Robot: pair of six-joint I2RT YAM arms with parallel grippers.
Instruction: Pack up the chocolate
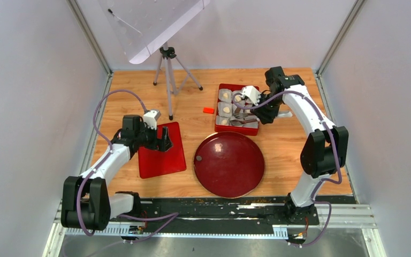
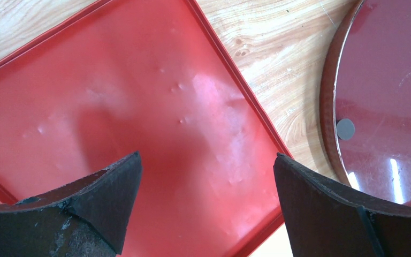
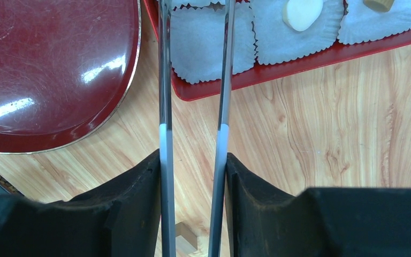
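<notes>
Right gripper (image 3: 192,158) of mine clamps metal tongs (image 3: 164,80), reaching over the red box (image 3: 243,79). A cream chocolate (image 3: 302,13) sits there in a paper cup (image 3: 294,43). My left gripper (image 2: 207,156) hangs wide open over the red lid (image 2: 139,96).

The wooden table (image 1: 289,155) carries a dark red round plate (image 1: 230,164) at six o'clock, a flat red lid (image 1: 163,159) at nine, a red tray (image 1: 218,107) at one, a small orange-red block (image 1: 208,110) at twelve and a tripod (image 1: 167,75) at eleven.
</notes>
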